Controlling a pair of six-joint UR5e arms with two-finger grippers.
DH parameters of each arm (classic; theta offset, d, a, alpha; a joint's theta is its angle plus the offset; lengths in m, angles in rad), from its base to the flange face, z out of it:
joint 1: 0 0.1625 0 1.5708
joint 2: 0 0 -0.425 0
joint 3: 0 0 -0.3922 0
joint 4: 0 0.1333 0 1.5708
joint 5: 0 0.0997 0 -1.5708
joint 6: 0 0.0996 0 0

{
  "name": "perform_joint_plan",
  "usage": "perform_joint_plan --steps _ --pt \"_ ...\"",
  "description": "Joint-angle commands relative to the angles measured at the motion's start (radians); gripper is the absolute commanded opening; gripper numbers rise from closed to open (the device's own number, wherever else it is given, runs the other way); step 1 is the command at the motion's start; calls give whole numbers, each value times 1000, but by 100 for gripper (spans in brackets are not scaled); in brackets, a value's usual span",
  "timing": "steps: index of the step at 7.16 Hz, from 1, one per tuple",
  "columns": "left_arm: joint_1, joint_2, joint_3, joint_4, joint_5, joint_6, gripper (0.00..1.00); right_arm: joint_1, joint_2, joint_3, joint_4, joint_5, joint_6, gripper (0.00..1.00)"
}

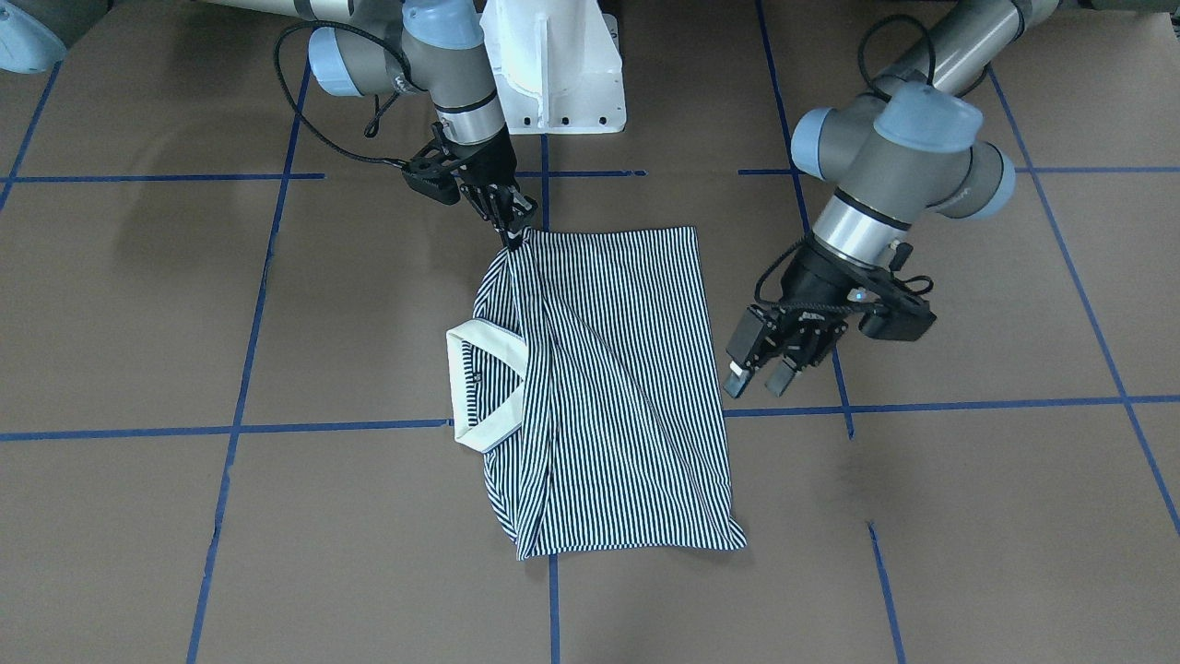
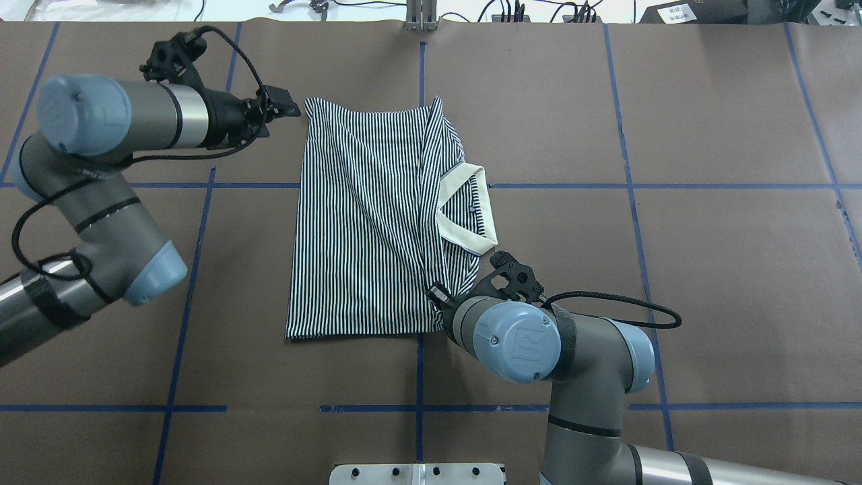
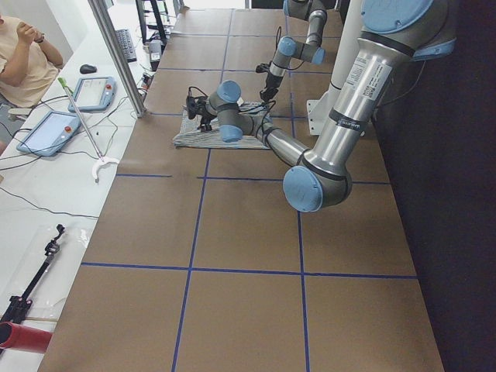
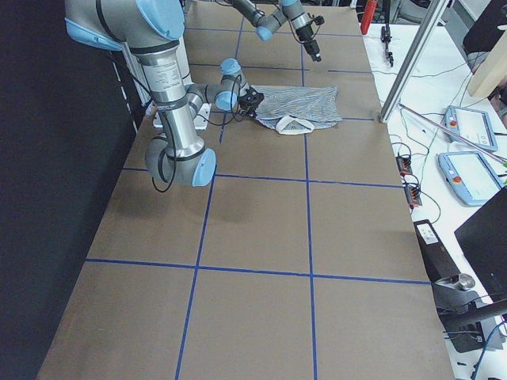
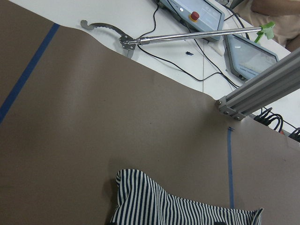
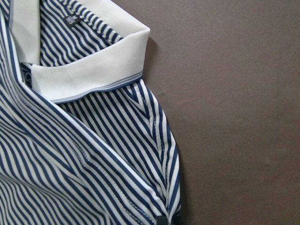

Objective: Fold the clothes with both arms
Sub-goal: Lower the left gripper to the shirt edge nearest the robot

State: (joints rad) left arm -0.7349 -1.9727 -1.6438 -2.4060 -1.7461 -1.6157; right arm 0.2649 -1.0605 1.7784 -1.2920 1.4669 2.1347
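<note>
Shirt [image 1: 627, 387] lies part-folded on the table [image 1: 968, 516], between the two grippers.

Right gripper [image 1: 513, 224] is clamped on a shirt edge, and the cloth rises to it in a ridge. The collar [image 1: 461, 346] is just below it.

Left gripper [image 1: 758, 376] has its jaws apart and is empty, just beside the opposite edge.

Judged: light and limp, so it will sag. Pinch it at corners or the hem.

Sleeves are tucked out of sight and no logo is seen. Overhead, the wrist masks the right fingertips.
</note>
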Motion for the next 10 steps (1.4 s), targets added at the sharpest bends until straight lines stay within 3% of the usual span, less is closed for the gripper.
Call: perform_joint_plan --steps 1,3,5,7,10 --pt "231 156 -184 27 126 -238 75 2 -22 62 -36 3 -1 0" --pt "369 166 -287 308 143 -337 74 -9 -23 62 -40 -2 -1 0" --pt "428 175 -251 352 195 -339 69 -12 -21 62 -40 -2 -2 0" --pt "430 173 -264 416 195 -337 61 -10 -19 61 -40 4 -7 0" --pt "451 176 -254 421 195 -339 57 -10 -19 62 -40 3 -7 0"
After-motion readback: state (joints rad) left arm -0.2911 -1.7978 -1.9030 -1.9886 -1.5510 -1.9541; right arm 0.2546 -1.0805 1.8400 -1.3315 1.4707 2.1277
